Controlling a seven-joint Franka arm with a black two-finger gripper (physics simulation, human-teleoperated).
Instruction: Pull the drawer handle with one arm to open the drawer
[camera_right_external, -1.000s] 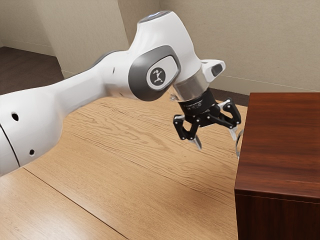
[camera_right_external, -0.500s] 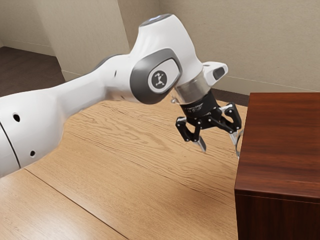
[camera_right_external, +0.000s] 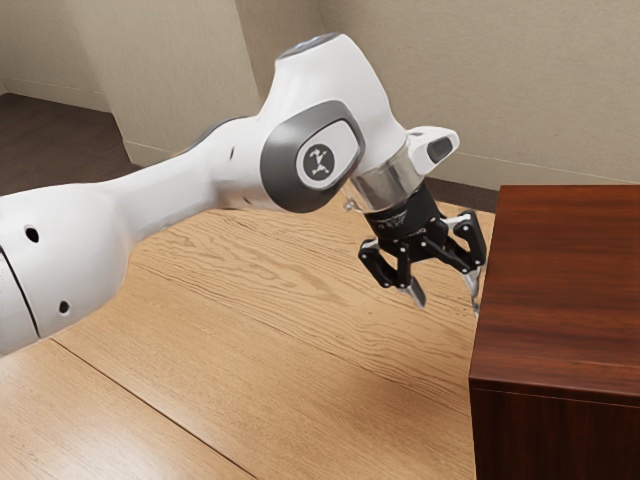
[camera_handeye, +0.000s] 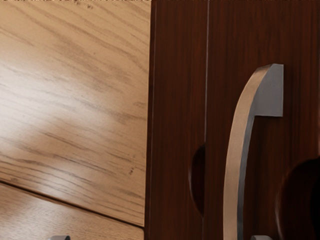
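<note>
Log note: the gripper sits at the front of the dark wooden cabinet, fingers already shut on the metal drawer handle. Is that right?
Not quite. The exterior view shows the gripper open, its fingers spread apart rather than shut on the metal drawer handle. It does sit at the front of the dark wooden cabinet.

Light wooden table (camera_right_external: 250, 330), beige walls (camera_right_external: 540, 80)

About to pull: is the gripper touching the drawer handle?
Cannot tell: exterior view has the gripper at the cabinet edge, contact or gap with the handle unclear.
</note>
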